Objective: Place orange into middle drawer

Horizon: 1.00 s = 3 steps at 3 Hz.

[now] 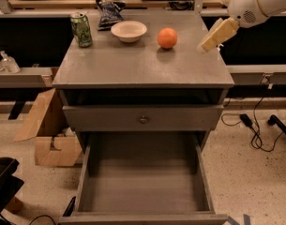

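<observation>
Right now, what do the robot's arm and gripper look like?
The gripper, at upper right beside the right edge of the grey wooden cabinet top, is a pale cream-yellow, tapering wedge. The arm behind it is a rounded white shell with a thin gold band and a small dark speckled patch.

Bright orange orange (167, 38); grey middle drawer (142, 186); green can (81, 29); cream gripper (203, 46) over cabinet's (133, 64) right edge.
</observation>
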### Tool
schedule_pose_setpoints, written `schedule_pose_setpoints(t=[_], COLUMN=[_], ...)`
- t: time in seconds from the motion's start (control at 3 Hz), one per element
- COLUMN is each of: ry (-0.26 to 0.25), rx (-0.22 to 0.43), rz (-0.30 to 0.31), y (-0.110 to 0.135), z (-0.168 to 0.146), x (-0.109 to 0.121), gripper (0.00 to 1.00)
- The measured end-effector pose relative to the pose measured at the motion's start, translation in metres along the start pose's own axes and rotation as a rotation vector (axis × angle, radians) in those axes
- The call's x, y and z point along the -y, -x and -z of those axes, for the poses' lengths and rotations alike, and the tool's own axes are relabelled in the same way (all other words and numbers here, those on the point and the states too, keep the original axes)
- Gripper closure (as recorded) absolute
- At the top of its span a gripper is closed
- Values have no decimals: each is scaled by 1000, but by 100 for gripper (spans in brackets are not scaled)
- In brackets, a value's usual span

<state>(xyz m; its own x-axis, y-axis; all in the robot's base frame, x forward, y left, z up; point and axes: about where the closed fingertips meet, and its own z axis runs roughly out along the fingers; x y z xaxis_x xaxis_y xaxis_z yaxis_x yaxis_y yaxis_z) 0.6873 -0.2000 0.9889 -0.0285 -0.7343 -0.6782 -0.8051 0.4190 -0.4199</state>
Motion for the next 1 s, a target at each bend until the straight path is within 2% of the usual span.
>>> schedule_pose_setpoints(t=[0.33, 0.67, 1.0], ry=[-33, -115, -184], rx=[17, 76, 142], rz=[-39, -134, -211], y=[-6, -14, -14], z=[-33, -92, -136], x=[16, 52, 84], gripper=[0, 0, 0])
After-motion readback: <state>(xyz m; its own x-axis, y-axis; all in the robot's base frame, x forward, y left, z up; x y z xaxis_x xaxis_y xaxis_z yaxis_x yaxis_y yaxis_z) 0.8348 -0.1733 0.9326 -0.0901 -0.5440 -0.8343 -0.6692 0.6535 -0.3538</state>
